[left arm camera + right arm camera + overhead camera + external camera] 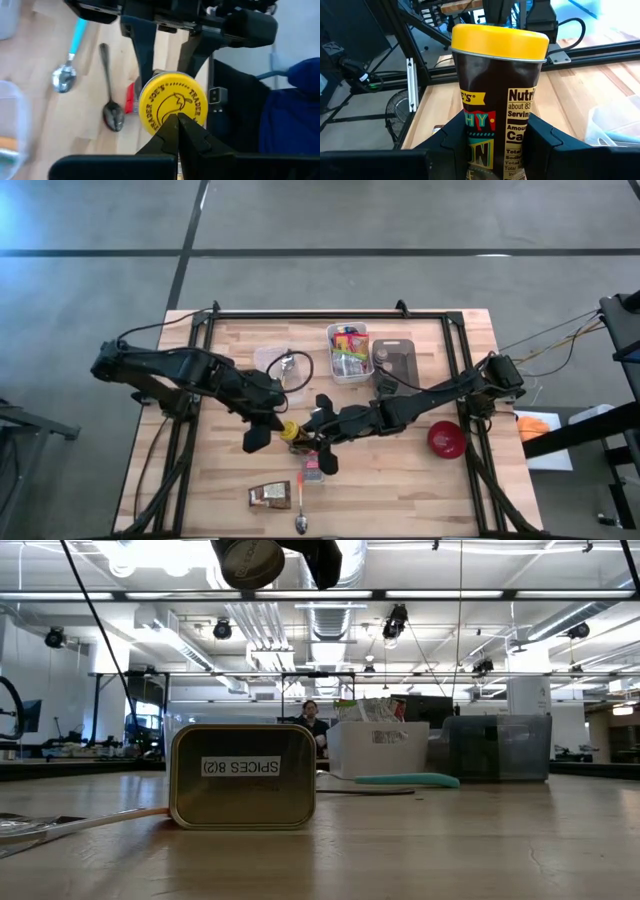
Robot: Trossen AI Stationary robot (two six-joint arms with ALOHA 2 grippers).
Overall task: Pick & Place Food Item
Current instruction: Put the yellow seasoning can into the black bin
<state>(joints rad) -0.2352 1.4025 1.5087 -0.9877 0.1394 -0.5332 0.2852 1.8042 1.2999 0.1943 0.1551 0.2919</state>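
Observation:
A dark brown can (495, 100) with a yellow lid (172, 100) hangs above the table's middle, with my right gripper (497, 132) shut on it. The can lies along the fingers, its lid end (289, 430) toward the table's left. My left gripper (178, 120) comes from the left and is shut with nothing between its fingers. Its tips stand right at the lid's face (280, 425). My right gripper pinches the can's brown wall (470, 145) between its two fingers, one on each side, on the half away from the lid. The fingers (542, 137) come nearly level from the table's right and lie along the can. The can is lifted clear, lid outward. My left gripper's shut fingertips (172, 127) overlap the lid's rim; I cannot tell whether they touch it.
Below the can lie a spice tin (242, 777), a brown packet (270, 495) and spoons (111, 110). A red bowl (446, 439) sits at the right. A clear bin of food packets (349, 352), a grey box (395, 360) and a clear container (278, 365) stand at the back.

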